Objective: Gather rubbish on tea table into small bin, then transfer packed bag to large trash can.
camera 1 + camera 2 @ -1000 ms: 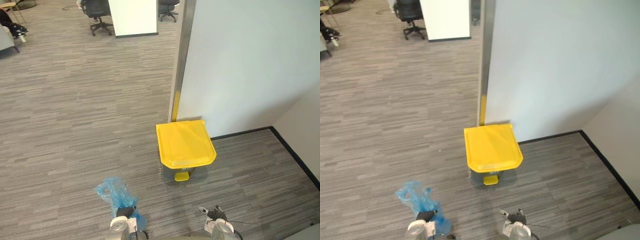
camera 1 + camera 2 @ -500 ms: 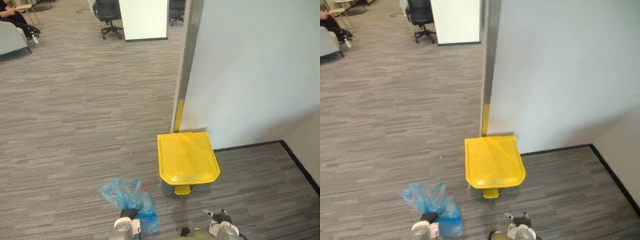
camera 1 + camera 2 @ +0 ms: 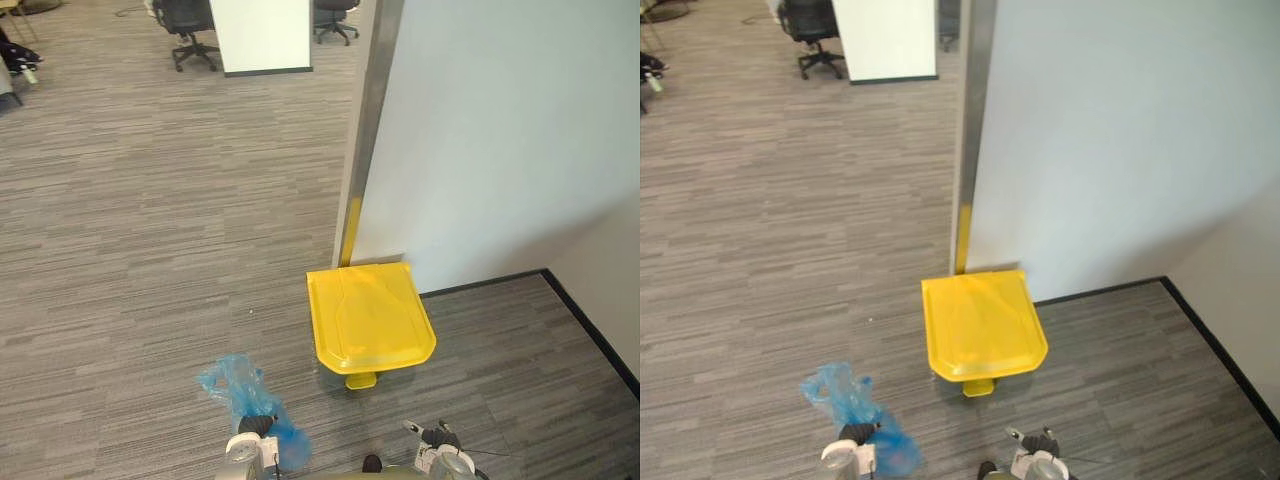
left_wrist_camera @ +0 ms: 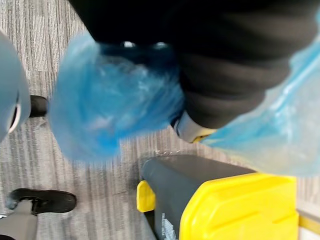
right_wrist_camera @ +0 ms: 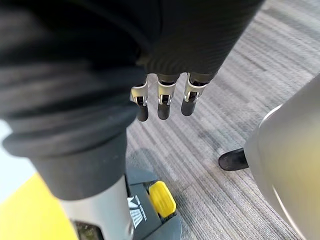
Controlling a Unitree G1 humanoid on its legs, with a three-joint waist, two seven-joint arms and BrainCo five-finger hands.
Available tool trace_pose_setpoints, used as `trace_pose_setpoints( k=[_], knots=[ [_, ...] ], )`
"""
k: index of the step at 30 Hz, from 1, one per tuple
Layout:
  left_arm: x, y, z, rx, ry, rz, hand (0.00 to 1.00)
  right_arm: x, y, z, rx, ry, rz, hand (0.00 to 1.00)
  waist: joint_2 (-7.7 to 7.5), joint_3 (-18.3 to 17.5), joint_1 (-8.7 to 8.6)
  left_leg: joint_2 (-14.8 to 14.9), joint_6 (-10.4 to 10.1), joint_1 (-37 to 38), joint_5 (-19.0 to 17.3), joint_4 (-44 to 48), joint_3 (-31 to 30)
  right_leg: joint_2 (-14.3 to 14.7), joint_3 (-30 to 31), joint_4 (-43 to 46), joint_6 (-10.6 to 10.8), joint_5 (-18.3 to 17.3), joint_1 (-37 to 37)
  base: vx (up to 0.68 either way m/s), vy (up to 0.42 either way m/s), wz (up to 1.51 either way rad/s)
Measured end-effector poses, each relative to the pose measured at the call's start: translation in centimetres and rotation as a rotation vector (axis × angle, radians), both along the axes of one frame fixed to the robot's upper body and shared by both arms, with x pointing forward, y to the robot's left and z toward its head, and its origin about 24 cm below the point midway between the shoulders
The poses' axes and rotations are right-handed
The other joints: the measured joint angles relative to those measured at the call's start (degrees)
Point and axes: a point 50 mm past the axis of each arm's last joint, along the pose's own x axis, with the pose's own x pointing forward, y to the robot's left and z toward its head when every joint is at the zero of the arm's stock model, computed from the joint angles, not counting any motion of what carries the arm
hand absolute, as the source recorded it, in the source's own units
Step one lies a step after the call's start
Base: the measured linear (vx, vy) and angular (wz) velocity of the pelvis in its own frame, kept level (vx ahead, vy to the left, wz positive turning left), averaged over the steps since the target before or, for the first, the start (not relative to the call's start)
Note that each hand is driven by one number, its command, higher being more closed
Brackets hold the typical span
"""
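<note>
The blue rubbish bag point(image 3: 236, 386) is bunching narrower than half a second ago, standing out of the left hand point(image 3: 256, 427), whose grip I cannot tell. Its length is pointing forward-left, near the yellow-lidded pedal bin point(image 3: 370, 315). The right hand point(image 5: 161, 97) is hanging straight-fingered, empty.

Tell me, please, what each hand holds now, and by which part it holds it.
The left hand holds the crumpled blue plastic bag by its bunched neck, with the loose top sticking out past the hand. The right hand is open and holds nothing.
</note>
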Motion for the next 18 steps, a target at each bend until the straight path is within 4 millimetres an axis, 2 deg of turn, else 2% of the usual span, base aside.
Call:
trace_pose_setpoints(
  k=[6, 10, 18],
  knots=[
    [-0.4, 1.7, -0.1, 0.047, 0.015, -0.003, 1.00, -0.3, -0.2, -0.1, -0.002, 0.012, -0.006, 0.00, 0.02, -0.2, 0.01, -1.3, 1.1, 0.8, 0.7, -2.1, -0.3, -0.6, 0.9, -1.2, 0.4, 1.1, 0.1, -0.04, 0.031, -0.06],
    [-1.1, 1.7, -0.4, 0.047, 0.040, -0.004, 1.00, -0.4, -0.3, -0.2, -0.002, 0.020, -0.005, 0.00, 0.06, -0.3, 0.10, -1.7, 1.6, 0.6, 1.0, -2.8, -0.4, -0.6, 1.4, -3.0, 0.4, 2.7, 0.1, -0.06, 0.012, -0.05],
    [-1.3, 2.1, -0.4, 0.060, 0.043, -0.016, 1.00, -0.5, -0.5, -0.4, -0.002, 0.039, 0.000, 0.00, -0.08, -0.4, 0.05, -1.6, 2.4, 0.7, 0.9, -5.7, -2.6, 0.5, 2.1, -5.7, -0.1, 5.9, -0.6, -0.10, -0.025, -0.05]
  ],
)
